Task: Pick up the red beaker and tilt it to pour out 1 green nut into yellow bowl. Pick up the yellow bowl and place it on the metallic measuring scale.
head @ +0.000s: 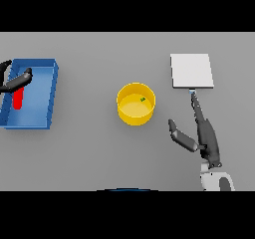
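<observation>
Nearest me, my right hand (201,133) is hovering with fingers straight and thumb spread wide, holding nothing. Lying just to its left is the round yellow bowl (135,104), carrying one green nut (143,99). Beyond my fingertips is sitting the flat metallic measuring scale (192,70) on the grey bench (94,148).

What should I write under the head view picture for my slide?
Green nut sits in yellow bowl; right hand open beside it.

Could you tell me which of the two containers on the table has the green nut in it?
The yellow bowl in the middle holds the green nut; the blue bin at left holds the red beaker.
</observation>
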Robot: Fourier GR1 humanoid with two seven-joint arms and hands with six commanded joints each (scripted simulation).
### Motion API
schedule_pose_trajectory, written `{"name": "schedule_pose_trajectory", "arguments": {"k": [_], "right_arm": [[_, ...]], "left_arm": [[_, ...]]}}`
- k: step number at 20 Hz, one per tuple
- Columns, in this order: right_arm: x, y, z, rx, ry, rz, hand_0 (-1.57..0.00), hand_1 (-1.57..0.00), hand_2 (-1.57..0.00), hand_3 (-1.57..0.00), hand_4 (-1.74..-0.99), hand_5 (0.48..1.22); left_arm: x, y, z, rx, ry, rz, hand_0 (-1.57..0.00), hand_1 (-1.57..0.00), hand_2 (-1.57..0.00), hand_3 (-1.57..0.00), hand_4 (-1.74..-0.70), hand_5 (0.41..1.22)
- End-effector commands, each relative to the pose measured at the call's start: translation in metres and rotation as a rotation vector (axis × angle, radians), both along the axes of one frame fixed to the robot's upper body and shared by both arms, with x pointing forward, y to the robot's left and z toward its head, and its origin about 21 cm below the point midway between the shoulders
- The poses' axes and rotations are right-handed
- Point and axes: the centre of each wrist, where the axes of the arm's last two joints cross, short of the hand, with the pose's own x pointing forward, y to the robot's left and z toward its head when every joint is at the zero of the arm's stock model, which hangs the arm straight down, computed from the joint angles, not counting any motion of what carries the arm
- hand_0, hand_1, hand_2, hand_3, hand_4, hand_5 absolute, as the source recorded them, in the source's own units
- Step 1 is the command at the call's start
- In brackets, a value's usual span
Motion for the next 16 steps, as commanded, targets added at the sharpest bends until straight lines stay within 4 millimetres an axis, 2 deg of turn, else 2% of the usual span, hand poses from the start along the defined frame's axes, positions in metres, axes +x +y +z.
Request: {"name": "schedule_pose_trajectory", "arguments": {"k": [1, 5, 7, 12, 16], "right_arm": [[0.001, 0.0, 0.0, -0.012, 0.0, -0.002, 0.0, 0.0, 0.0, 0.0, -1.193, 0.66], [0.001, 0.0, 0.0, -0.091, 0.005, 0.008, 0.0, 0.0, 0.0, 0.0, -1.198, 0.662], [0.009, 0.004, 0.007, -0.102, -0.036, 0.088, 0.0, 0.0, 0.0, 0.0, -1.162, 0.694], [0.037, 0.003, 0.032, -0.325, -0.05, 0.265, 0.0, 0.0, 0.0, 0.0, -1.255, 0.7], [0.056, 0.009, 0.051, -0.633, -0.08, 0.379, 0.0, 0.0, 0.0, 0.0, -1.279, 0.671]], "left_arm": [[0.0, 0.0, 0.0, -0.006, -0.018, -0.004, -0.12, -0.1, -0.1, -0.1, -0.79, 0.674], [0.005, 0.0, 0.008, -0.043, -0.085, -0.007, -0.05, -0.04, -0.04, -0.04, -0.79, 0.671], [0.007, -0.002, 0.004, -0.043, -0.089, -0.012, -0.03, -0.03, -0.03, -0.02, -0.78, 0.679], [0.008, -0.005, 0.002, -0.052, -0.086, -0.023, -0.01, -0.01, -0.01, -0.01, -0.79, 0.707], [0.004, -0.009, -0.003, -0.062, -0.079, -0.033, 0.0, 0.0, 0.0, 0.0, -0.8, 0.708]]}}
